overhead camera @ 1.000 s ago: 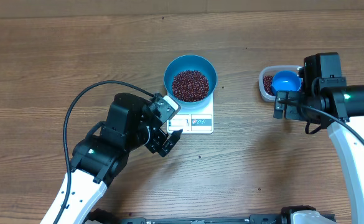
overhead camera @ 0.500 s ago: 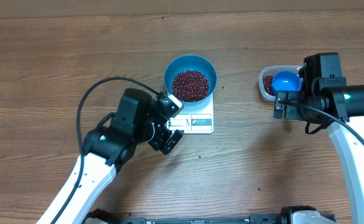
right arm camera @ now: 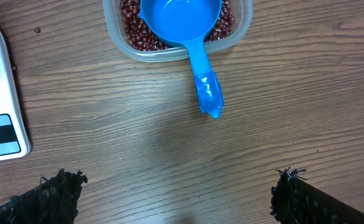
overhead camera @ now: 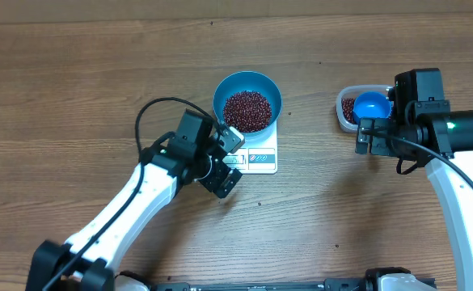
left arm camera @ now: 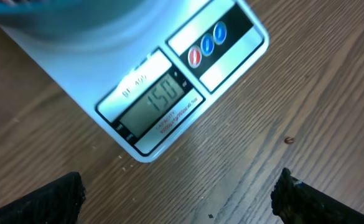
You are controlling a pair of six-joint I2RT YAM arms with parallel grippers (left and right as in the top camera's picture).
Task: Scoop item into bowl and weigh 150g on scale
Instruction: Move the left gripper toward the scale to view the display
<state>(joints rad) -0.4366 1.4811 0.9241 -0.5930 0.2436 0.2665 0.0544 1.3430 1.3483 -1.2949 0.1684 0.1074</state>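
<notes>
A big brown wooden table (overhead camera: 74, 81) fills every view. Its grain runs in long lines from side to side, with darker and lighter streaks. The light is soft and even, and the wood shines a little. A few tiny dark specks (overhead camera: 337, 246) lie on it. A paler strip (overhead camera: 301, 6) runs along the far edge; I cannot tell what it is.

The white scale (overhead camera: 260, 159) bears a bright blue bowl (overhead camera: 221, 90) of dark red-brown beans (overhead camera: 247, 111); right of it lies a blue scoop (right arm camera: 180, 18) in a seemingly clear tub (right arm camera: 245, 18).
</notes>
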